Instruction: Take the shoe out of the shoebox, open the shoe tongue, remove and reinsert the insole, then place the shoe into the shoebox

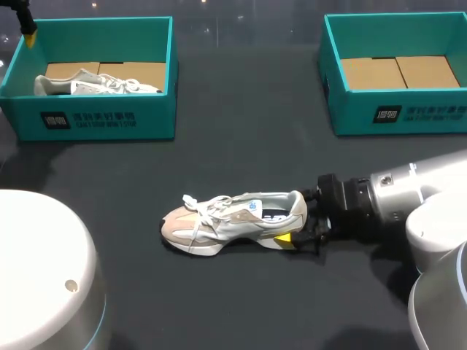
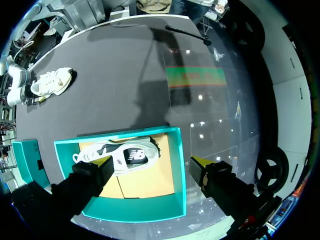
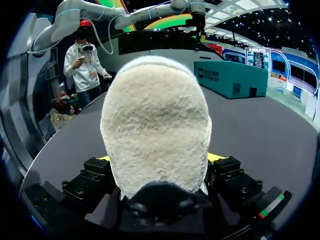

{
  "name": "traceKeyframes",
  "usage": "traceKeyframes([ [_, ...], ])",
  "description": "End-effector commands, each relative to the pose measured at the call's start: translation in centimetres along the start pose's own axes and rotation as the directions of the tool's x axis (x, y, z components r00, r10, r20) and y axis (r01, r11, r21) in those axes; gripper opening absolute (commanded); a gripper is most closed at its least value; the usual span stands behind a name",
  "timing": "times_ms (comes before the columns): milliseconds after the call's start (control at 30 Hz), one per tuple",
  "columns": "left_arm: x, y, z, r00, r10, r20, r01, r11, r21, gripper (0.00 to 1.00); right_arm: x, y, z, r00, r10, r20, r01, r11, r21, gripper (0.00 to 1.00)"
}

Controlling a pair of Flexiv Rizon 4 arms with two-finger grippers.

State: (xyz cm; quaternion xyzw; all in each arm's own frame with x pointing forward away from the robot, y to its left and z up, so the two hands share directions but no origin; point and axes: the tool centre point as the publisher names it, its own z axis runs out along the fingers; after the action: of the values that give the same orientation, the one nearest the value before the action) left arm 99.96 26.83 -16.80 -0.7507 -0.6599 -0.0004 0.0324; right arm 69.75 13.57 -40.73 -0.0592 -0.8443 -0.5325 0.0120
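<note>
A beige and white shoe (image 1: 233, 219) lies on its sole mid-table, toe to the left, laces loose. My right gripper (image 1: 298, 223) is at its heel. In the right wrist view the fuzzy heel (image 3: 155, 125) fills the space between the fingers of the right gripper (image 3: 160, 161), and both yellow tips press its sides. A second white shoe (image 1: 95, 84) lies in the teal shoebox (image 1: 109, 120) at the back left. My left gripper (image 1: 28, 33) hangs open high over that box's left edge; the left wrist view shows this gripper (image 2: 150, 162) above the boxed shoe (image 2: 122, 156).
An identical teal shoebox (image 1: 394, 109) with only a cardboard floor stands at the back right. Dark tabletop lies between the two boxes and in front of the shoe. The robot's white base (image 1: 44, 277) fills the front left corner.
</note>
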Motion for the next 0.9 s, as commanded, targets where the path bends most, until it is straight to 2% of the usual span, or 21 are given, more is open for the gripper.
traceKeyframes([
  [33, 0.1, -0.1, 0.0, 1.0, 0.001, -0.001, -0.001, 1.0, -0.001, 1.0, 0.0, 0.1, 0.3, 1.0, 0.001, -0.003, -0.001, 1.0, 0.007, 0.0],
  [433, 0.1, -0.1, 0.0, 1.0, 0.001, -0.001, -0.001, 1.0, -0.001, 1.0, 0.0, 0.1, 0.3, 1.0, 0.001, -0.003, -0.001, 1.0, 0.007, 0.0],
  [467, -0.5, -0.4, -0.3, 0.998, -0.068, -0.002, 0.067, 0.998, -0.015, 1.0, 0.0, 0.1, 0.3, 1.0, 0.001, -0.003, -0.001, 1.0, 0.007, 0.0],
  [567, -2.3, -1.8, -0.6, 0.959, -0.281, 0.017, 0.28, 0.959, 0.044, 1.0, 0.0, 0.1, 0.3, 1.0, 0.001, -0.003, -0.001, 1.0, 0.007, 0.0],
  [633, -3.4, -2.9, -0.1, 0.911, -0.413, -0.005, 0.412, 0.906, 0.096, 1.0, 0.0, 0.1, 0.3, 1.0, 0.001, -0.003, -0.001, 1.0, 0.007, 0.0],
  [700, -4.5, -4.1, 0.2, 0.861, -0.508, -0.01, 0.507, 0.858, 0.079, 1.0, 0.0, 0.1, 0.3, 1.0, 0.001, -0.003, -0.001, 1.0, 0.007, 0.0],
  [733, -5.1, -4.5, 0.4, 0.834, -0.551, -0.02, 0.549, 0.827, 0.117, 1.0, 0.0, 0.1, 0.3, 1.0, 0.001, -0.003, -0.001, 1.0, 0.007, 0.0],
  [767, -5.9, -5.2, 0.6, 0.8, -0.599, -0.036, 0.599, 0.792, 0.115, 1.0, 0.0, 0.1, 0.3, 1.0, 0.001, -0.003, -0.001, 1.0, 0.007, 0.0],
  [833, -7.5, -6.7, 0.6, 0.72, -0.693, -0.039, 0.694, 0.717, 0.073, 1.0, 0.0, 0.1, 0.3, 1.0, 0.001, -0.003, -0.001, 1.0, 0.007, 0.0],
  [867, -8.2, -7.6, 0.3, 0.687, -0.727, -0.02, 0.727, 0.686, 0.021, 1.0, 0.0, 0.1, 0.3, 1.0, 0.001, -0.003, -0.001, 1.0, 0.007, 0.0],
  [900, -8.9, -8.4, -0.2, 0.706, -0.708, 0.03, 0.708, 0.705, -0.032, 1.0, 0.0, 0.1, 0.3, 1.0, 0.001, -0.003, -0.001, 1.0, 0.007, 0.0],
])
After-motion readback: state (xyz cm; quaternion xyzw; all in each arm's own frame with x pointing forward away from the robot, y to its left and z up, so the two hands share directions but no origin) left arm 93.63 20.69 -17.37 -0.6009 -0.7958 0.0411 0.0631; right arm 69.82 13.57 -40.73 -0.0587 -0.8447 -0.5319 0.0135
